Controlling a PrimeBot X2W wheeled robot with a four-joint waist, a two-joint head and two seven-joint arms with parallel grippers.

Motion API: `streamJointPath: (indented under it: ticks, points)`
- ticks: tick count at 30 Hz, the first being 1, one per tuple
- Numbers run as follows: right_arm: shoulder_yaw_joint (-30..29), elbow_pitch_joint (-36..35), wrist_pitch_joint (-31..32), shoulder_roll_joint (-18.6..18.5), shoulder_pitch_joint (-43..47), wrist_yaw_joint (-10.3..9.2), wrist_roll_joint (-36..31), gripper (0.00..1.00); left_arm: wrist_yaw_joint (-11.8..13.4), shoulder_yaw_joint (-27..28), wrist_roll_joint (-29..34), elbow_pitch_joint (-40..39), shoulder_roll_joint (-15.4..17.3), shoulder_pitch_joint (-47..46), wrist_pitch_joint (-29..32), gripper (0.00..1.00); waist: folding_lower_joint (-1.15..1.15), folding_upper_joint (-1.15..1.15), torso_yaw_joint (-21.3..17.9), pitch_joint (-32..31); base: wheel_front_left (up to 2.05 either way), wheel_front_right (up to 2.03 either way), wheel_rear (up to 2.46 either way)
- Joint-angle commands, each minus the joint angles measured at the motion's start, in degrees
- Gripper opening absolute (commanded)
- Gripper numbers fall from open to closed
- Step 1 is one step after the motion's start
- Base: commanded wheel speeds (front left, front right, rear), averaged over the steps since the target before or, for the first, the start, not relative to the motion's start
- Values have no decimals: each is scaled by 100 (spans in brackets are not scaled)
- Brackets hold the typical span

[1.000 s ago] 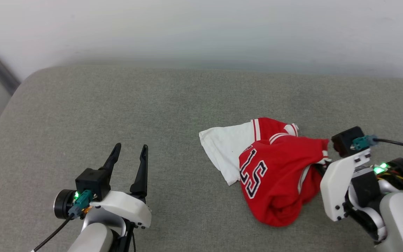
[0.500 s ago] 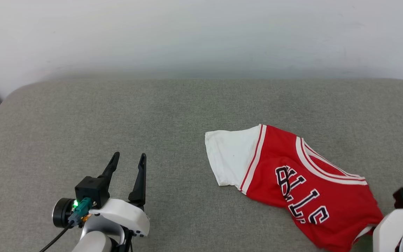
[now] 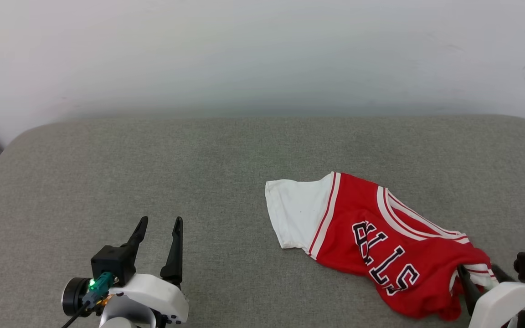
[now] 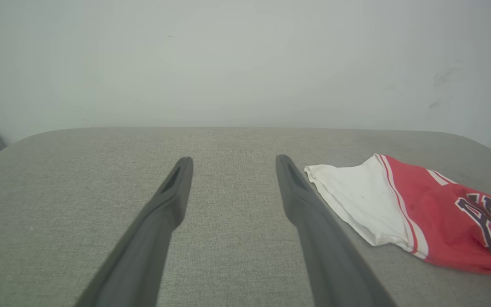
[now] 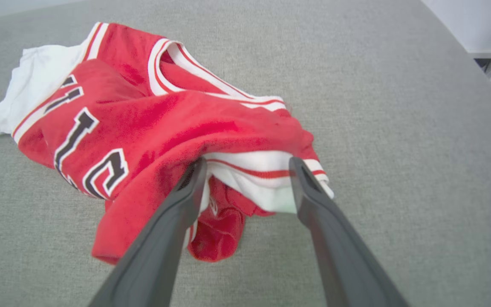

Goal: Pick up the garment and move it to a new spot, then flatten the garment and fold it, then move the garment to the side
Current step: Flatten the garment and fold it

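On the grey fabric surface (image 3: 153, 159), toward its right near part: garment (image 3: 372, 237), lying loose, white sleeve pointing left, red body with black lettering running down toward the right claw (image 3: 477, 269). A second ago bunched in a red heap and pinched shut at its right edge; now drawn out longer and flatter, and let go. Head camera shifted meanwhile, so not all of that a move of the cloth.

Right claw spread wide, from its own wrist (image 5: 247, 162) with one finger either side of the white striped hem, cloth lying between but not clamped. Judged as the end of the move to a new spot, with flattening next. Not flat yet, though: hem doubled over near the fingers, a red fold tucked beneath, ridges across the chest, second sleeve not to be made out.

Left claw (image 3: 161, 221) wide too, empty, hovering over bare fabric well apart from the sleeve. From its own wrist (image 4: 233, 158), sleeve edge near the right finger, no contact.

Plenty of bare surface left of the garment and behind it, up to the wall (image 3: 262, 54). Tighter on the right and near side, with the rounded right corner of the surface not far beyond the collar end. Better to spread leftward and away than toward that corner; otherwise some risk of cloth sliding over the edge.
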Motion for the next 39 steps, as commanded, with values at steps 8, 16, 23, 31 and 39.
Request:
streamJointPath:
  ticks: [8, 16, 23, 31, 39]
  points:
    - [283, -816, -1117, 304, 57, -2, -79, 100, 109, 38, -84, -157, 58, 192, 50, 100, 0, 0, -46, -126, 0, 0, 0]
    - [541, -992, -1836, 438, -100, -2, -225, 100, 153, -30, -38, -246, 142, 176, 243, 100, 0, 0, -108, -126, 0, 0, 0]
    - [724, -1122, -2062, 446, -441, -2, -47, 100, -132, -336, -80, -195, 109, -627, 1021, 100, 0, 0, -350, 365, 0, 0, 0]
    - [953, -1161, -2251, 443, -946, -2, -4, 100, -707, -763, -212, 380, 5, -2086, 2487, 100, 0, 0, -917, 1230, 0, 0, 0]
    - [1001, -977, -2451, 444, -1134, -2, 81, 100, -1203, -1148, -488, 1338, 9, -2854, 4082, 100, 0, 0, -1354, 1682, 0, 0, 0]
